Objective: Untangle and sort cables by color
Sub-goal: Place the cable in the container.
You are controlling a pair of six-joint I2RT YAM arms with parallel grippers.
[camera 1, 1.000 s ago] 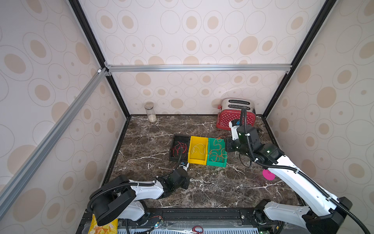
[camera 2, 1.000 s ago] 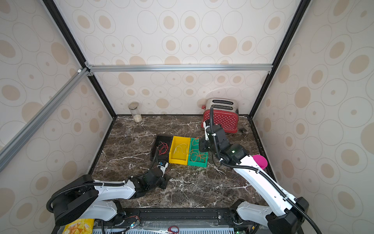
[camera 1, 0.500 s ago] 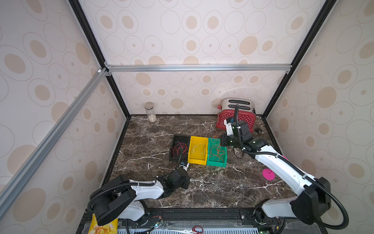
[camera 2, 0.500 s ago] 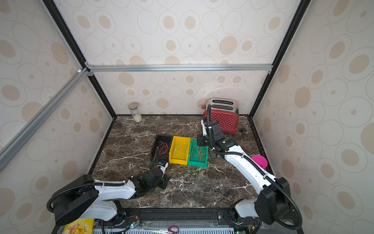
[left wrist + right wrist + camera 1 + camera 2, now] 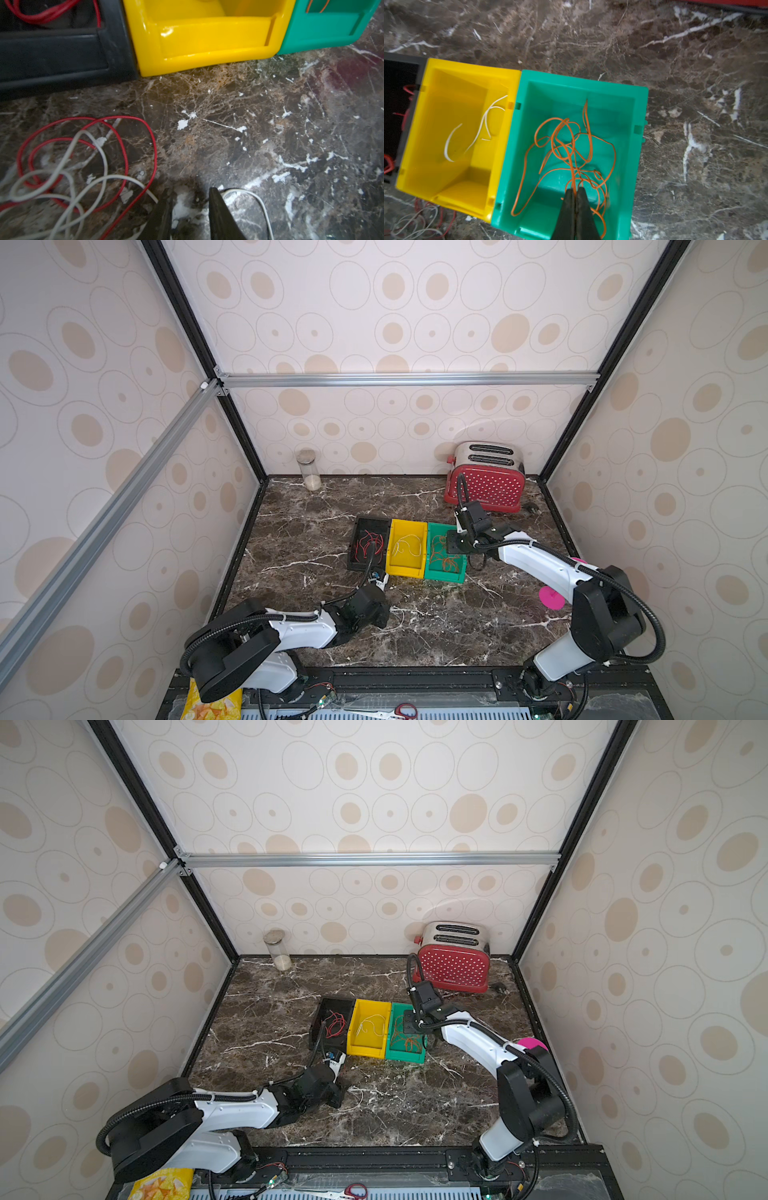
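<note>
Over the green bin (image 5: 581,81), my right gripper (image 5: 575,188) is shut on an orange cable whose strand runs in between its fingertips. That strand joins the curly orange cables (image 5: 566,145) lying in the bin. White cables (image 5: 483,124) lie in the yellow bin (image 5: 467,66), and red cables (image 5: 368,541) in the black bin (image 5: 361,564). My left gripper (image 5: 190,191) rests low on the marble in front of the bins. It is open by a narrow gap with only marble between its fingers. A tangle of red cable (image 5: 124,145) and white cable (image 5: 68,158) lies beside it.
A red toaster (image 5: 484,483) stands at the back right and a glass jar (image 5: 309,470) at the back left. A pink round thing (image 5: 550,597) lies beside the right arm. Scissors (image 5: 405,711) and a snack bag (image 5: 212,703) sit below the table's front edge.
My right gripper has swung left and come down from beside the green bin to over its inside. The left arm has stayed still.
</note>
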